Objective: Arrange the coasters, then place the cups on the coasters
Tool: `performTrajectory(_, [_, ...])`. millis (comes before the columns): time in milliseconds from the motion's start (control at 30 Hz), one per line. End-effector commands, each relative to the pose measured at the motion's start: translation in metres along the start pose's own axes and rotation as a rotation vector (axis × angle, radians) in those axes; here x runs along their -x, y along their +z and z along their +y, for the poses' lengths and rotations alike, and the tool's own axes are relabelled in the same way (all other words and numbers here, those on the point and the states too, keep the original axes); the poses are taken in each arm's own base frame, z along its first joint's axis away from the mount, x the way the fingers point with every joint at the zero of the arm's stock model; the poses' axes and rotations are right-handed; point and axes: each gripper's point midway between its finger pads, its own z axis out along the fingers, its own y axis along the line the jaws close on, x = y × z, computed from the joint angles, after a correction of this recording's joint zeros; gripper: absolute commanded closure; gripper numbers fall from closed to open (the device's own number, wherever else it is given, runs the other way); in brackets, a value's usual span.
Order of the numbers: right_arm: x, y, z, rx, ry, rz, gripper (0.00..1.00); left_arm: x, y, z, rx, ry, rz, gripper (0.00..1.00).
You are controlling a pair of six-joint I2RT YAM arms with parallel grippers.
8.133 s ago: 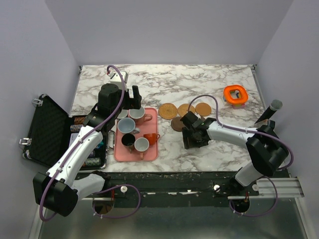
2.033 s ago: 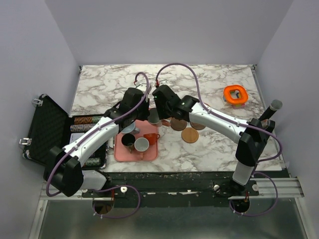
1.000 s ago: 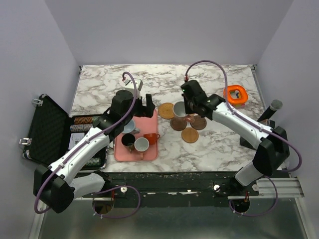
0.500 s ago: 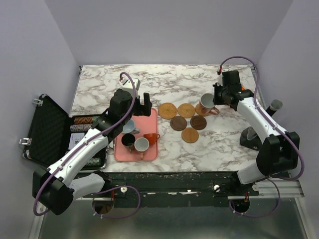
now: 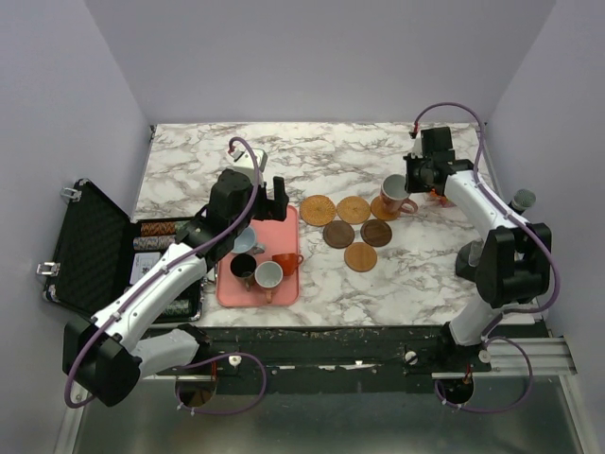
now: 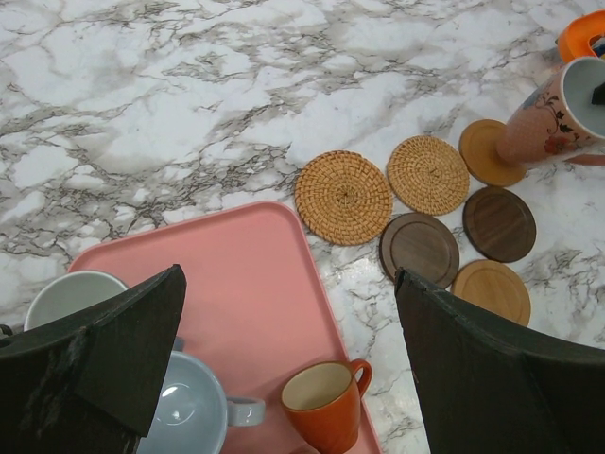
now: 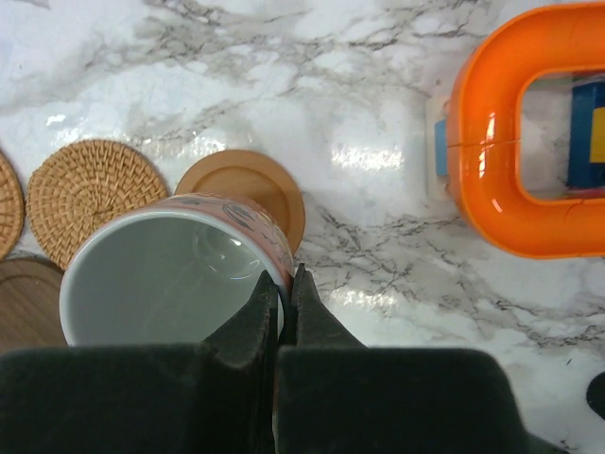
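Six coasters lie right of the pink tray (image 5: pixel 227 293): two woven ones (image 5: pixel 319 210) (image 5: pixel 354 209), two dark ones (image 5: pixel 339 234) (image 5: pixel 376 233) and two light wooden ones (image 5: pixel 360 256) (image 7: pixel 248 184). My right gripper (image 7: pixel 286 274) is shut on the rim of the pink cup (image 7: pixel 170 274), which hangs tilted over the rightmost light coaster (image 6: pixel 490 151); whether it touches I cannot tell. My left gripper (image 6: pixel 288 274) stands open above the tray with nothing between its fingers. On the tray are an orange cup (image 6: pixel 321 402), a pale blue cup (image 6: pixel 189 416), a grey-white cup (image 6: pixel 71 298), a black cup (image 5: pixel 243 266) and another grey-white cup (image 5: pixel 268 274).
An orange ring-shaped object (image 7: pixel 529 132) sits just right of the held cup. An open black case (image 5: pixel 90 246) lies off the table's left side. A black stand (image 5: pixel 515 213) is at the right edge.
My right gripper has carried the pink cup from the tray's edge rightward across the coasters to the rightmost one. The left arm has moved slightly rightward and stays open over the tray.
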Motion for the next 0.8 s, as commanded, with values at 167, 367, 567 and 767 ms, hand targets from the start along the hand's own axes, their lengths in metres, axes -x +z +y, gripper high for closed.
performTrajectory(167, [0.034, 0.009, -0.008, 0.023, 0.005, -0.072, 0.99, -0.004, 0.005, 0.002, 0.004, 0.01, 0.013, 0.01])
performTrajectory(367, [0.031, 0.013, -0.003, 0.049, 0.005, -0.046, 0.99, -0.008, 0.008, 0.001, 0.003, 0.012, 0.031, 0.01])
performTrajectory(567, [0.032, 0.018, -0.004, 0.05, 0.008, -0.031, 0.99, -0.009, 0.01, 0.0, -0.005, 0.009, 0.038, 0.01])
performTrajectory(767, [0.029, 0.022, -0.003, 0.051, 0.007, -0.006, 0.99, -0.009, 0.01, 0.0, -0.005, 0.009, 0.038, 0.01])
